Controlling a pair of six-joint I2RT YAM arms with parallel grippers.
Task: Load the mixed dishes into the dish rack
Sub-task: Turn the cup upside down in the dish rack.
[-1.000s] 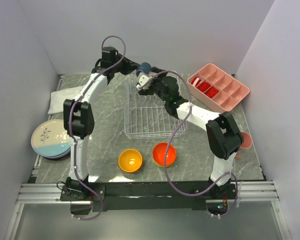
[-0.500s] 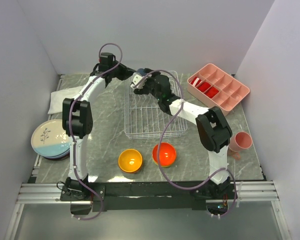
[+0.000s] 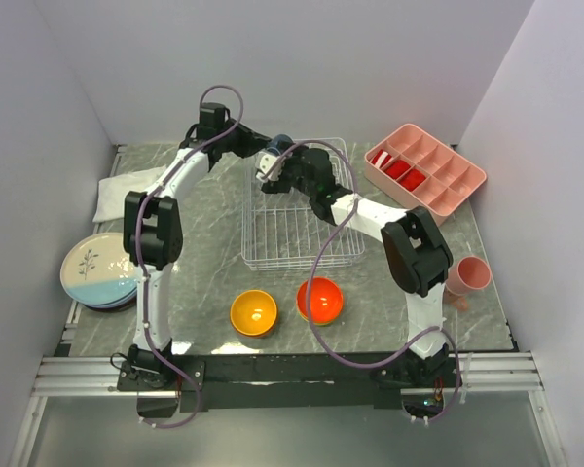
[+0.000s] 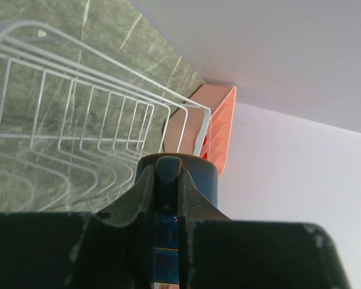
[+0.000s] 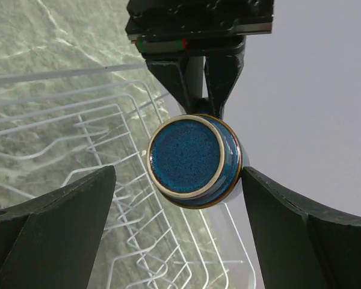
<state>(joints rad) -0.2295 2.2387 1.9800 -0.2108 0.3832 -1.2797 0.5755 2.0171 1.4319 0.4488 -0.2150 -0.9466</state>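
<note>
In the past second the right arm (image 3: pixel 414 255) has swung its elbow inward, uncovering the pink cup (image 3: pixel 469 274) it had hidden. The right gripper (image 5: pixel 177 173) has edged slightly left, towards the left gripper (image 5: pixel 200 99).

The grey marbled table (image 3: pixel 204 243) carries the white wire dish rack (image 3: pixel 297 233) at its centre. The pink compartment tray (image 3: pixel 425 167), with red pieces in three of its sections, sits well apart at the far right. A stack of plates (image 3: pixel 97 270) lies at the left edge, a cream one with a leaf sprig uppermost. A white cloth (image 3: pixel 112 195) lies folded beyond the stack.

Near the arms' bases, the orange-yellow bowl (image 3: pixel 254 311) and the red-orange bowl (image 3: pixel 320 300) sit side by side just in front of the rack. The pink cup stands upright at the right edge.

The navy cup (image 5: pixel 189 159) hangs in the air above the far left part of the rack, clear of the wires. It is tipped so its speckled blue base faces the right wrist camera. The left gripper is closed narrowly on the cup's wall, pinching it from above (the left wrist view shows the same clamp from behind).

The right gripper's fingers (image 5: pixel 54 229) stand wide apart and flank the cup. One tip is just beside its rim, though whether it touches cannot be told.
</note>
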